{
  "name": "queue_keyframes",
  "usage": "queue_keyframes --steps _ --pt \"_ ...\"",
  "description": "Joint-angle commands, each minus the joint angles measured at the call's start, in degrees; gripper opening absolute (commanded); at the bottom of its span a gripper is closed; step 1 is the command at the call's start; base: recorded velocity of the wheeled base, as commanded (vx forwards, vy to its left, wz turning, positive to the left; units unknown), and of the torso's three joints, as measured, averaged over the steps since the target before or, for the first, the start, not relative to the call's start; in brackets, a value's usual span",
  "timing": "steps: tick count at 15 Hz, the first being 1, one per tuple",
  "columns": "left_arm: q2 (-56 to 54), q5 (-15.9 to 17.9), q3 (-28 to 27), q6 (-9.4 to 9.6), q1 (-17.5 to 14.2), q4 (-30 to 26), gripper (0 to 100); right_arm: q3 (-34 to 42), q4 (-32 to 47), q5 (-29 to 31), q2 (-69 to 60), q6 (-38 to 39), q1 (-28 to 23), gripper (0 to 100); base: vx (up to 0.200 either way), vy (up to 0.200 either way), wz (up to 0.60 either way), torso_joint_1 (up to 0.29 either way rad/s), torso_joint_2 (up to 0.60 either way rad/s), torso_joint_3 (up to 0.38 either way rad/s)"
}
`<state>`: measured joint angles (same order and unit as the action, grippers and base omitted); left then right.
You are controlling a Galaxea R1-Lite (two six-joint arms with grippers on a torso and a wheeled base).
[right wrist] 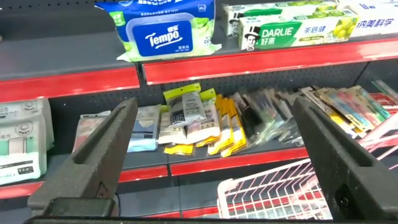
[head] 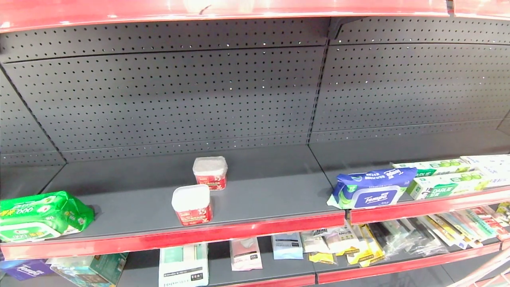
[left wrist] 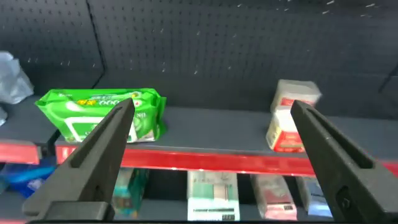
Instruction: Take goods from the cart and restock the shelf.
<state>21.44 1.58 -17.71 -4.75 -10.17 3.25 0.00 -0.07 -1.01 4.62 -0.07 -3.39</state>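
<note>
Two red tubs with white lids (head: 210, 172) (head: 192, 204) stand mid-shelf on the grey shelf board (head: 259, 179). A green wipes pack (head: 40, 215) lies at the left end. At the right lie a blue wipes pack (head: 370, 189) and green-and-white toothpaste boxes (head: 442, 179). My left gripper (left wrist: 212, 106) is open and holds nothing. It hangs in front of the shelf, facing the green pack (left wrist: 102, 112) and the tubs (left wrist: 287, 124). My right gripper (right wrist: 216, 101) is open too, lower down, above the white wire cart (right wrist: 273, 193) and below the blue pack (right wrist: 165, 28).
The lower shelf (head: 279, 267) carries packets, toothbrushes and boxed goods. Red price rails (head: 179, 235) edge each shelf. A perforated back panel (head: 179, 95) closes the rear. A corner of the cart (head: 486, 271) shows at the bottom right.
</note>
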Motion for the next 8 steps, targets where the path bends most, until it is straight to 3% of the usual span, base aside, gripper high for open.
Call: queue_keyframes --steps 1,3,7,8 --pt "39.8 -2.1 -11.7 -0.08 0.1 2.6 100 0.0 0.0 0.0 0.3 0.0 0.0 100 0.000 0.000 0.00 0.000 0.00 0.000" --pt "48.2 -1.9 -11.6 1.33 0.5 2.6 100 0.0 0.0 0.0 0.3 0.0 0.0 100 0.000 0.000 0.00 0.000 0.00 0.000" --pt "56.1 -1.8 -12.4 1.77 1.3 2.4 100 0.0 0.0 0.0 0.3 0.0 0.0 100 0.000 0.000 0.00 0.000 0.00 0.000" --pt "60.2 -1.8 -12.7 1.85 3.6 2.6 100 0.0 0.0 0.0 0.3 0.0 0.0 100 0.000 0.000 0.00 0.000 0.00 0.000"
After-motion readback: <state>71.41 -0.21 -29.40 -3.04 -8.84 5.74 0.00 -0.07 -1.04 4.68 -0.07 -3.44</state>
